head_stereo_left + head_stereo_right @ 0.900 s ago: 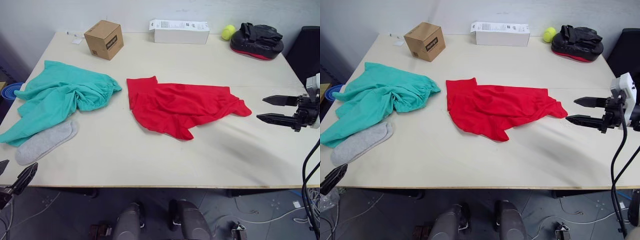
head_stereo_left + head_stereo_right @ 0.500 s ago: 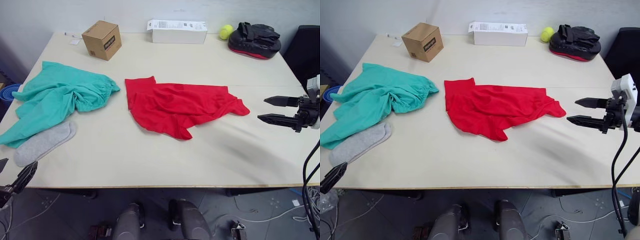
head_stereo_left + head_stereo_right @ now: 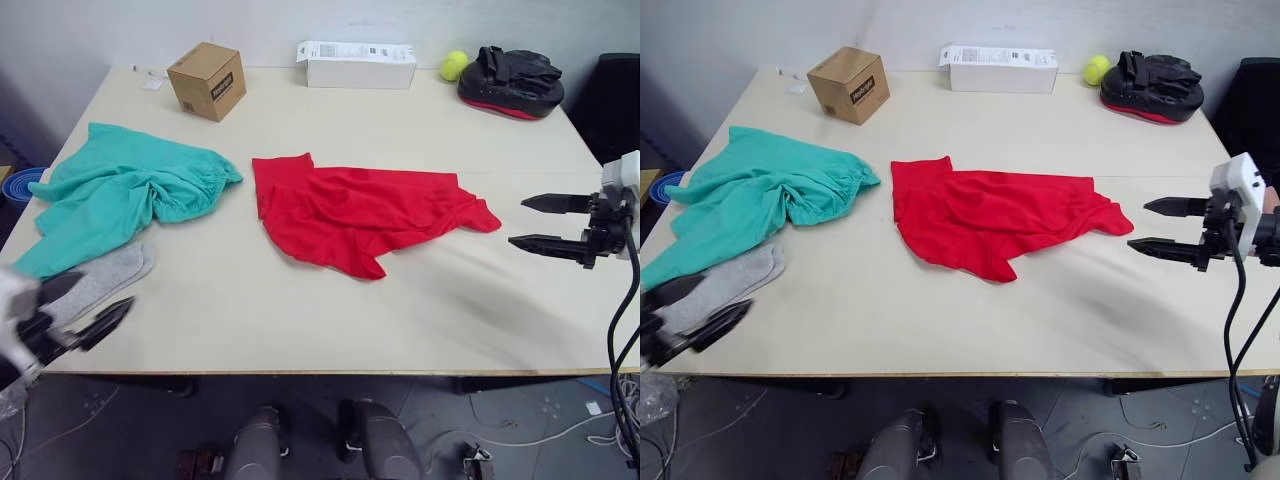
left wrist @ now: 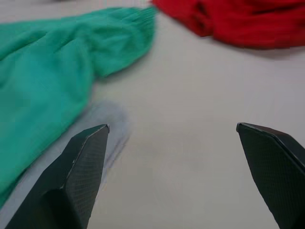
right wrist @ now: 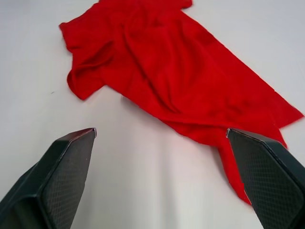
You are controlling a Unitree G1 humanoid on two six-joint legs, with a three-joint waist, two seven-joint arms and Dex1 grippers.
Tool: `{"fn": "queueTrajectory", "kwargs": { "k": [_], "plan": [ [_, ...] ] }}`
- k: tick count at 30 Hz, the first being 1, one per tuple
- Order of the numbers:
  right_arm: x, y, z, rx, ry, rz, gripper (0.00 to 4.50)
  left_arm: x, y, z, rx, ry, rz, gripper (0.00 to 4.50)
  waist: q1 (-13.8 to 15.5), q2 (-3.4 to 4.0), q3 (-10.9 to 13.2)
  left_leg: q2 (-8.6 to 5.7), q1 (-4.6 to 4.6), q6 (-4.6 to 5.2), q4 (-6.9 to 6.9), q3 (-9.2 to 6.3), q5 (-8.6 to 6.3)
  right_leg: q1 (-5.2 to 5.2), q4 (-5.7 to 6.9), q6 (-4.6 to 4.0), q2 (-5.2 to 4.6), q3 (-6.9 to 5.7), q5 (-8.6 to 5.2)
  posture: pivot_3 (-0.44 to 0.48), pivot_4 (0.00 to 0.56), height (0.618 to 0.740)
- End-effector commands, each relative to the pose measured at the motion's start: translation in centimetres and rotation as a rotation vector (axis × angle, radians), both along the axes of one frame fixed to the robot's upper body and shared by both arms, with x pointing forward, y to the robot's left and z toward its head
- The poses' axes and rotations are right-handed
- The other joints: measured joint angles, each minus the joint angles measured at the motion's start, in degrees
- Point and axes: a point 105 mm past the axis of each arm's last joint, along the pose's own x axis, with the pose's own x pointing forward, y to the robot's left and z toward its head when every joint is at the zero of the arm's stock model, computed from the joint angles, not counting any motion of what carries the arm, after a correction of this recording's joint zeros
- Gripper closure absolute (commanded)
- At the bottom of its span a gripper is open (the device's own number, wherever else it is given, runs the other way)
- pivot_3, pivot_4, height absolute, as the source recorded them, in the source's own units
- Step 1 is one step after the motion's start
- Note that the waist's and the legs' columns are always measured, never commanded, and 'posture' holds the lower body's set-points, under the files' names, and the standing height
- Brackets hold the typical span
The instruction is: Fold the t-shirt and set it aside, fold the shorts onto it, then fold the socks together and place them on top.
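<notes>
The t-shirt (image 3: 360,215) lies crumpled near the middle of the table (image 3: 400,130), spread roughly left-right w/ one sleeve tip pointing toward the robot's right. The shorts (image 3: 115,195) sit bunched at the table's left side, well apart from the shirt, gathered waistband end facing it. The socks (image 3: 105,278) lie flat at the near-left, just beside the shorts & partly tucked under their lower edge. Right gripper (image 3: 540,222) hovers over the table's right edge, fingers spread wide, holding nothing, pointed toward the shirt's sleeve tip but apart from it; in the right wrist view the shirt (image 5: 176,71) lies ahead of the gap btw the two black fingers (image 5: 57,183). Left gripper (image 3: 690,308) is at the near-left table edge, fingers spread, empty, right by the socks' near end; contact can't be told. In the left wrist view, shorts (image 4: 57,71) & a grey sock (image 4: 102,121) lie ahead of it. At the far edge: a cardboard box (image 3: 208,79), a white box (image 3: 358,64), a tennis ball (image 3: 455,65) & a black-red pad (image 3: 512,82).
</notes>
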Motion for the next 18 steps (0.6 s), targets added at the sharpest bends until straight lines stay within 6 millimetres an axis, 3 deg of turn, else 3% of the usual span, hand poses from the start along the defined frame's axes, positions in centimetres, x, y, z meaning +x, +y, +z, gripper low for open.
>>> {"fn": "queueTrajectory", "kwargs": {
  "k": [1,2,8,13,18],
  "plan": [
    [-0.5,1.1,1.3,-0.014,-0.068,0.036,0.00,3.1,-4.5,0.2,0.012,0.058,-0.245,0.01,0.42,0.21,-0.05,0.00,0.02,0.00,-0.01,0.06,0.00,0.03,0.02,0.35,0.00,0.02,0.20,0.000,0.150,0.740],
    [-0.6,1.4,1.3,-0.014,-0.070,0.041,0.00,4.2,-5.7,0.4,0.000,0.077,-0.288,0.01,0.45,0.23,-0.05,-0.01,0.04,0.03,-0.01,0.12,0.02,0.02,0.04,0.98,0.01,0.06,0.55,0.000,0.150,0.740],
    [-0.7,3.1,0.4,-0.033,-0.108,0.039,0.00,9.8,-12.3,0.7,-0.066,0.213,-0.471,0.01,0.59,0.18,-0.03,0.02,0.01,0.03,0.15,0.37,0.33,-0.14,0.45,1.22,0.18,0.09,0.57,0.000,0.150,0.740],
    [-0.6,3.4,0.5,-0.031,-0.136,0.001,0.00,11.6,-16.7,-0.5,-0.032,0.316,-0.630,0.01,0.36,0.15,0.00,0.11,0.03,0.01,0.41,0.66,0.33,-0.22,0.63,1.42,0.34,0.36,0.45,0.000,0.150,0.740],
    [-0.9,3.4,0.7,-0.027,-0.154,-0.026,0.00,14.0,-19.6,-2.5,0.000,0.427,-0.622,0.01,0.67,0.10,0.03,0.20,0.05,-0.01,0.71,0.64,0.31,-0.21,0.76,1.42,0.43,0.46,0.45,0.000,0.150,0.740]
  ]
}}
